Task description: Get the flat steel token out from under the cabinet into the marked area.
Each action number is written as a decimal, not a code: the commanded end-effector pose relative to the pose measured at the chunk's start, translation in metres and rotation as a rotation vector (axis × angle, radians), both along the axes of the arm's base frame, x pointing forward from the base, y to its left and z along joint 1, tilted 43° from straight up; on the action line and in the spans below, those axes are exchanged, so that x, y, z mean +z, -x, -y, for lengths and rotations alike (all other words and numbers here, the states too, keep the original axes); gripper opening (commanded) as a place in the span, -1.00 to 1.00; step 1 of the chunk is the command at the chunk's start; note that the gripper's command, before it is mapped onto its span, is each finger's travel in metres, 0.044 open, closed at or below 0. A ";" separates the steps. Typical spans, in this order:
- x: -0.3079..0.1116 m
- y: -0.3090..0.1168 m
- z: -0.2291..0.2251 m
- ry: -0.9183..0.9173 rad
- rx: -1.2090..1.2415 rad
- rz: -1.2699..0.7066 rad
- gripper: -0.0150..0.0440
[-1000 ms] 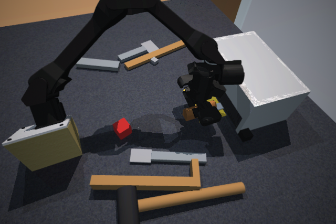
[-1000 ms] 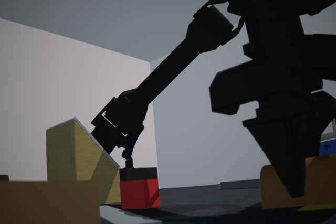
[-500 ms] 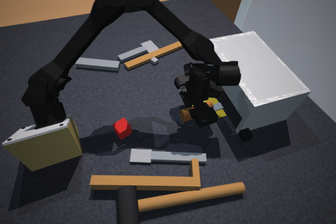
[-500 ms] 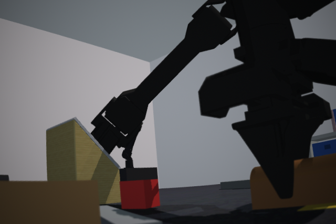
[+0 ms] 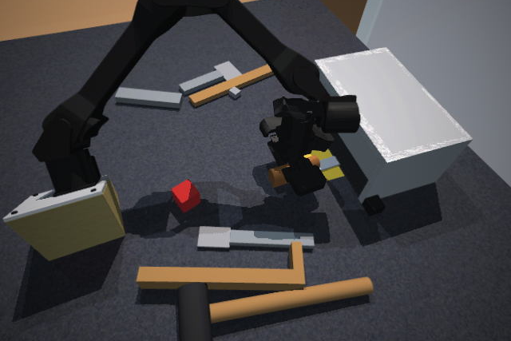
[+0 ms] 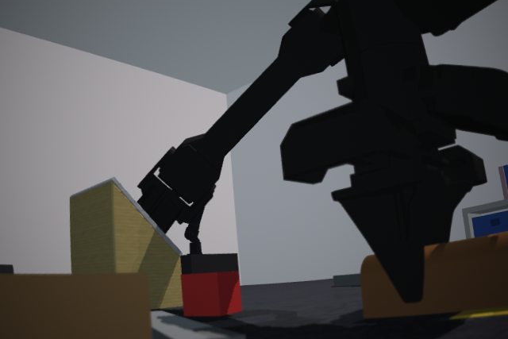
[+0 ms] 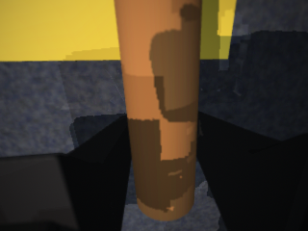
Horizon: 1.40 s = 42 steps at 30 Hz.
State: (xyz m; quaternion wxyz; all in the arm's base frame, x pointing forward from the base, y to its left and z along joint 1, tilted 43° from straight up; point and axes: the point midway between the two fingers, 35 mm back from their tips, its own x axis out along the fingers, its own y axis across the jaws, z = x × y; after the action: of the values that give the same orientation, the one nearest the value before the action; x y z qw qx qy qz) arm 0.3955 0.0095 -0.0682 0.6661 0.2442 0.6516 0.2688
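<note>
The white-grey cabinet point(image 5: 425, 101) stands at the right in the top view. My gripper point(image 5: 296, 170) point(image 6: 412, 286) point(image 7: 159, 121) is shut on the round orange-brown handle point(image 5: 277, 176) point(image 6: 471, 282) point(image 7: 140, 63) of a tool, low over the table in front of the cabinet. The tool's flat pale-grey shaft point(image 5: 330, 163) runs from the handle toward the dark gap under the cabinet; its far end is hidden. The yellow marked area point(image 5: 334, 172) point(image 6: 488, 313) point(image 7: 58, 29) shows on both sides of the tool. The steel token cannot be made out.
A red cube point(image 5: 185, 196) point(image 6: 209, 293) stands toward the arm's base. A grey flat bar point(image 5: 247, 238), an orange L-shaped stick point(image 5: 214, 275) and a black-headed mallet point(image 5: 297, 298) lie in the foreground. Grey bars point(image 5: 148, 97) and an orange stick point(image 5: 231, 85) lie farther back.
</note>
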 end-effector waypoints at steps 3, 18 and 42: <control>-0.001 0.008 -0.001 -0.004 0.002 0.000 -0.49; -0.002 0.021 0.000 -0.004 0.002 -0.001 -0.49; -0.003 0.045 0.001 -0.004 0.002 -0.003 -0.49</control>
State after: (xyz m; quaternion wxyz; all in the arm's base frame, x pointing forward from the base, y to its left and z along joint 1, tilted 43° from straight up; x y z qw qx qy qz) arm 0.3571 0.0082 -0.0703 0.6661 0.2455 0.6505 0.2702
